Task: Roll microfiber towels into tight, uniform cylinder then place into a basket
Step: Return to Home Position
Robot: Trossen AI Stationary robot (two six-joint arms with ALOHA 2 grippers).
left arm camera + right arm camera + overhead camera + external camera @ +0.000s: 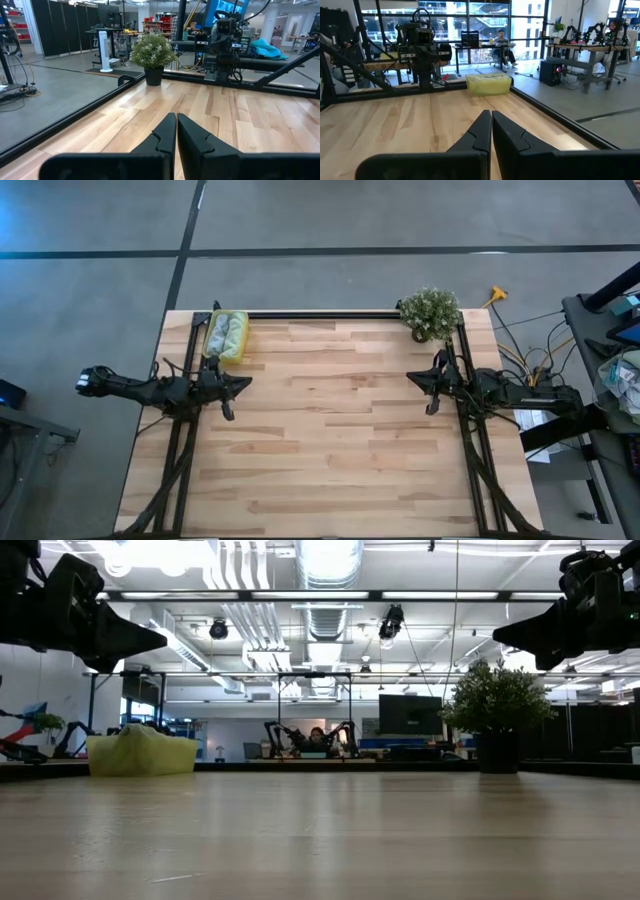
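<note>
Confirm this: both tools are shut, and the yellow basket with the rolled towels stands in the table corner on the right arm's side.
Wrong on one point. The high view shows the basket with the rolled towels in the corner on the left arm's side; the plant stands on the right arm's. The left tool and the right tool are indeed shut.

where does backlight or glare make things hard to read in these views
Low view: bright ceiling lights turn the left gripper and right gripper into dark silhouettes, the plant too. Right wrist view: bright windows behind the basket. High view: even light, no glare on the table.
</note>
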